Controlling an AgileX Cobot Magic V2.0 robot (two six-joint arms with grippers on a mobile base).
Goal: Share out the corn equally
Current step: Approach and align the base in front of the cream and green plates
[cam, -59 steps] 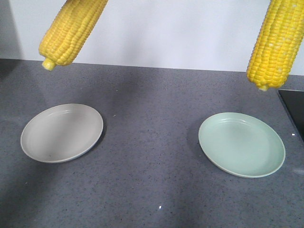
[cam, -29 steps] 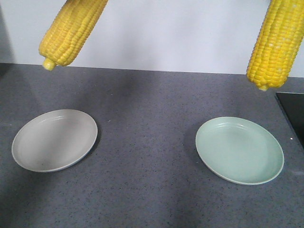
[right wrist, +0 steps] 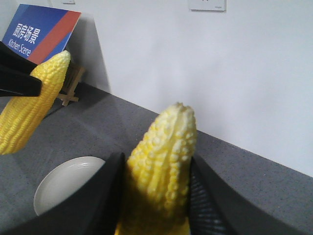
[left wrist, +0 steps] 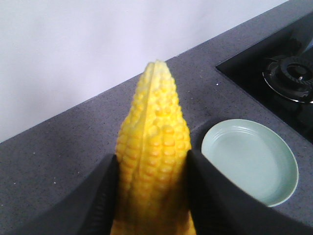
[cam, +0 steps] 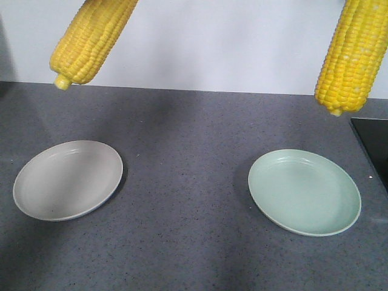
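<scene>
The left end effector [left wrist: 152, 191] clamps a yellow corn cob [left wrist: 154, 156] between black fingers [left wrist: 100, 196], above the grey tabletop [left wrist: 58, 156], a pale green plate [left wrist: 250, 168] and a gas burner [left wrist: 293, 76].

two corn cobs [cam: 91, 37] [cam: 351, 54]; two plates [cam: 68, 180] [cam: 304, 191]

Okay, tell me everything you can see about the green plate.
The green plate is a pale mint, round, shallow dish with a raised rim and a matte, plastic-looking finish. It sits flat and empty on the grey speckled countertop, on the right in the front view, near a black cooktop. Nothing but the counter touches it. One corn cob hangs above and behind it, well off its surface. In the left wrist view the plate lies beside the left end effector, which grips a cob.
</scene>
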